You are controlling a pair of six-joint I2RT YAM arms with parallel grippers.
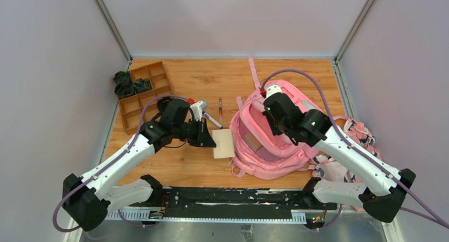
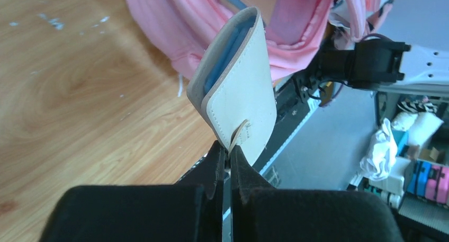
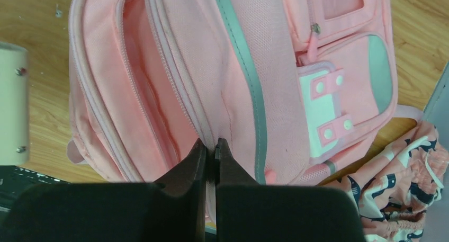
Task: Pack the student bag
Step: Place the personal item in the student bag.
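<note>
The pink bag (image 1: 275, 157) lies on the table (image 1: 190, 78), right of centre, with its front side up and its main compartment unzipped and gaping toward the left. Pink lining shows inside the opening. A grey strip (image 3: 249, 88) runs down the front, and a white-and-grey patch (image 3: 323, 109) sits beside the front pockets.

The right claw (image 3: 212, 144) is clenched on the bag, its two tips pinching a fold of fabric at the rim of the opening, just left of the grey strip.

The left claw (image 2: 229, 149) is clenched as well, grasping a cream case (image 2: 243, 93) by a thin tab at its lower edge. The case stands tilted above the tips, folded over, with blue showing inside the fold. From above it sits just left of the bag, between the left claw and the open compartment. I cannot tell whether it touches the bag or the table.

A pen (image 1: 220, 105) lies on the table beyond the case, apart from both. A wooden tray (image 1: 138, 107) with compartments stands at the far left, with dark things (image 1: 127, 84) in its far corner. A patterned cloth (image 1: 361, 132) lies bunched against the right side of the bag.
</note>
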